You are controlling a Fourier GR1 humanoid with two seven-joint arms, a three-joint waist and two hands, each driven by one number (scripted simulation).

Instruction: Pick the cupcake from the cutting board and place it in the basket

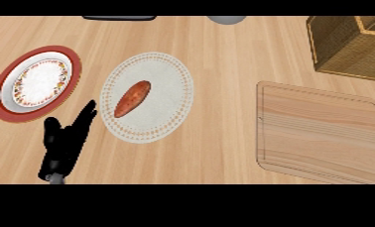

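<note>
on the right of the counter the cutting board (319,134) lies bare, and no cupcake shows on it or anywhere in view, so which way it lies from a hand cannot be told; it may already sit hidden inside the basket (344,45), far right. only the left hand (66,141) shows, near left, resting with fingers straight and holding nothing, beside the white plate (172,117) bearing a sweet potato (132,98), with a red-rimmed plate (15,72) further left.

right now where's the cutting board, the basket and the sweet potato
cutting board (319,134), head view, bare middle of the board
basket (338,47), head view, woven side wall
sweet potato (132,98), head view, middle of its body
</note>
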